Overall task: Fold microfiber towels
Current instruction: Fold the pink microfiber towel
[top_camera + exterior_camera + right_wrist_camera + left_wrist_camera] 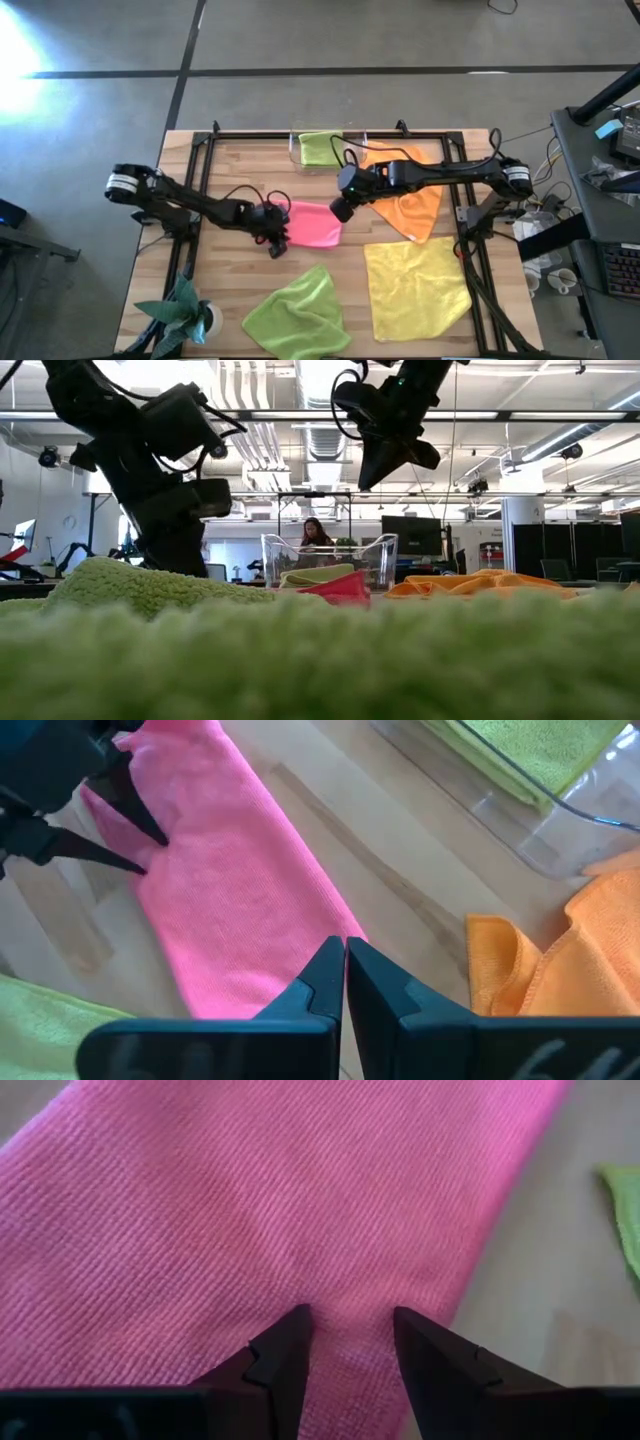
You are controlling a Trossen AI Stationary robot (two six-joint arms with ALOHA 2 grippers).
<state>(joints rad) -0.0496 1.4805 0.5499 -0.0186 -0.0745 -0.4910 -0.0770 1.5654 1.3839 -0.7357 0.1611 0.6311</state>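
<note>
High view looks down on the wooden surface (230,180). At the far left bottom corner stands a small green plant (183,312). Next, the left gripper (277,240) sits low at the left edge of the hot pink towel (314,224). Its two fingers (285,1355) are apart, with the pink cloth lying between them; I cannot tell if they pinch it. The pink towel is folded into a small block near the middle of the surface. Below it, a lime green towel (297,316) lies rumpled at the front edge. The right gripper (341,210) hangs above the right edge of the pink towel, fingers pressed together, holding nothing. Behind it, another lime green towel (320,147) rests in the clear plastic tray (296,150). To the right, the orange towel (412,205) lies crumpled, and the yellow towel (415,285) lies flat near the front.
</note>
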